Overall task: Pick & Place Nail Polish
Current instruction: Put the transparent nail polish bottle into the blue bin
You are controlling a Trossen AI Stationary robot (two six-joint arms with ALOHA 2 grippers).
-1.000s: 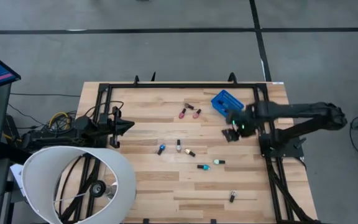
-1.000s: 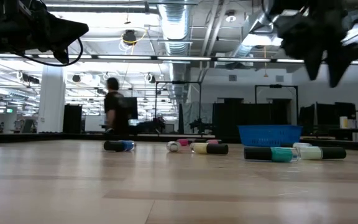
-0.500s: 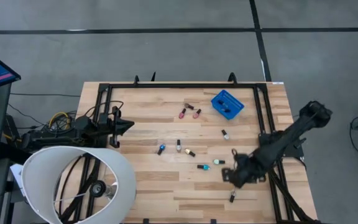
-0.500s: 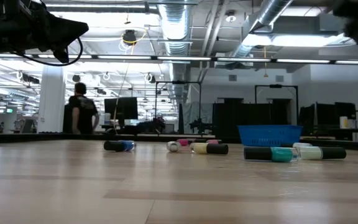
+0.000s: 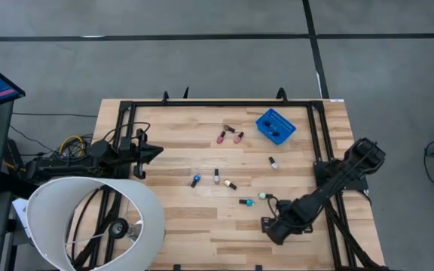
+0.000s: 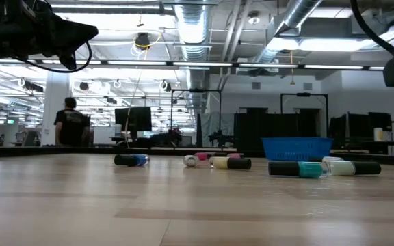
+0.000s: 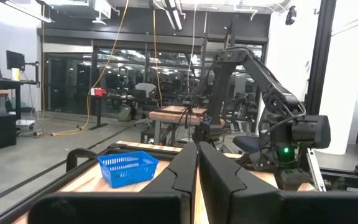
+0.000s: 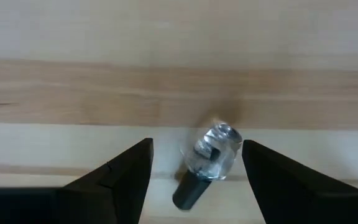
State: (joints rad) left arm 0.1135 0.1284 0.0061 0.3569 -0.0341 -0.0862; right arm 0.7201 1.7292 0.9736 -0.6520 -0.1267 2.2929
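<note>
Nine nail polish bottles point(image 5: 217, 177) lie scattered mid-table, one blue bin point(image 5: 275, 125) at the far right. Left gripper point(image 5: 155, 150) rests at the left edge, fingers together, empty. Right gripper point(image 5: 271, 229) hangs near-right, fingers spread around a clear bottle point(image 8: 211, 153), not gripping.

Right arm point(image 5: 330, 188): dark, jointed links, black cable looping near wrist, green indicator light on a joint housing. Right gripper point(image 8: 194, 163): two matte black, wedge-shaped fingers. Left arm point(image 5: 100, 156): same dark build, black fingers point(image 7: 182, 171) smooth, tapered.
</note>
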